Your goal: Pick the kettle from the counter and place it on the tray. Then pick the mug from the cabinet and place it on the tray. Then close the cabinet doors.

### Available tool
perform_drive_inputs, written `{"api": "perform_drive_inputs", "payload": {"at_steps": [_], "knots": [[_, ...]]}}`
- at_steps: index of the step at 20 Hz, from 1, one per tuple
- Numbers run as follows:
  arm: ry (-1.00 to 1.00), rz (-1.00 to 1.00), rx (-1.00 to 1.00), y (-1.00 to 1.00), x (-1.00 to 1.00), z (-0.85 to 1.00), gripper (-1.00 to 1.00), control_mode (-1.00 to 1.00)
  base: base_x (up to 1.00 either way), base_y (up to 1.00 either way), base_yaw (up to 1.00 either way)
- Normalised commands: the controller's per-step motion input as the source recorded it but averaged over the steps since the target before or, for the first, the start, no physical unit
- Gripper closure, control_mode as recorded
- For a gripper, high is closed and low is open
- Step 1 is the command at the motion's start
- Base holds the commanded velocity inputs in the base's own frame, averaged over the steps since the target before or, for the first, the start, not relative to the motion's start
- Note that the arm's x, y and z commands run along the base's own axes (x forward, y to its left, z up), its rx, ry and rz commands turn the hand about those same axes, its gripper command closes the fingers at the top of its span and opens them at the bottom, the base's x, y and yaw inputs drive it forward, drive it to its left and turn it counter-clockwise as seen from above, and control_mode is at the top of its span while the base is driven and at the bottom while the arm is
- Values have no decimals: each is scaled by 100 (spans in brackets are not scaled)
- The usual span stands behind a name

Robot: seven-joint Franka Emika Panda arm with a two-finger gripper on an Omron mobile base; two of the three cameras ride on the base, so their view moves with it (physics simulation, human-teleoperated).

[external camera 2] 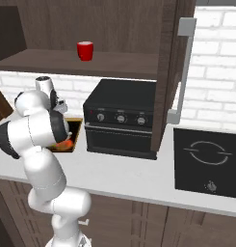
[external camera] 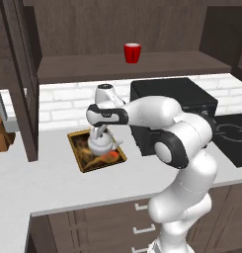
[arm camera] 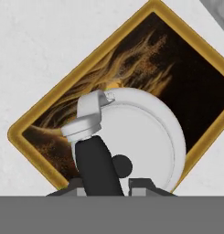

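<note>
Left base view
- Kettle (external camera: pixel 100 144): small, squat, rounded white-silver body with a short spout toward the right; it sits on the tray, left of the frame's centre.
- Tray (external camera: pixel 81 159): rectangular, thin golden-wood rim, dark brown painted face with an orange patch by the kettle; it lies flat on the tabletop (external camera: pixel 53 183), which is pale, smooth and matte.
- Gripper (external camera: pixel 99 132): points down right above the kettle; how far it is open cannot be told here.
- Mug (external camera: pixel 133 52): bright red, slightly tapered, upright on the cabinet shelf (external camera: pixel 83 66) of dark brown wood, upper centre.
- Oven box (external camera: pixel 191 96): black, boxy, right of the tray.

Right base view
- Mug (external camera 2: pixel 85 50): red, on the shelf at upper left.
- Cabinet door (external camera 2: pixel 167 72): dark wood frame, long silver bar handle, standing open at right of centre.

Hand view
- Kettle (arm camera: pixel 150 137): round white top with a dark knob, dark handle running to the lower edge between the finger tips.
- Gripper (arm camera: pixel 105 183): tips just visible on either side of the handle; whether they press on it cannot be told.
</note>
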Motion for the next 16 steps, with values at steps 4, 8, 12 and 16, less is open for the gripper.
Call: {"api": "perform_drive_inputs", "payload": {"at_steps": [4, 8, 12, 16], "knots": [[0, 0, 0, 8, 46, 0, 100, -100, 0, 0, 0], [0, 0, 0, 11, 49, -3, 100, -100, 0, 0, 0], [0, 0, 0, 11, 49, -8, 100, -100, 0, 0, 0], [0, 0, 0, 10, 48, -6, 100, -100, 0, 0, 0]]}}
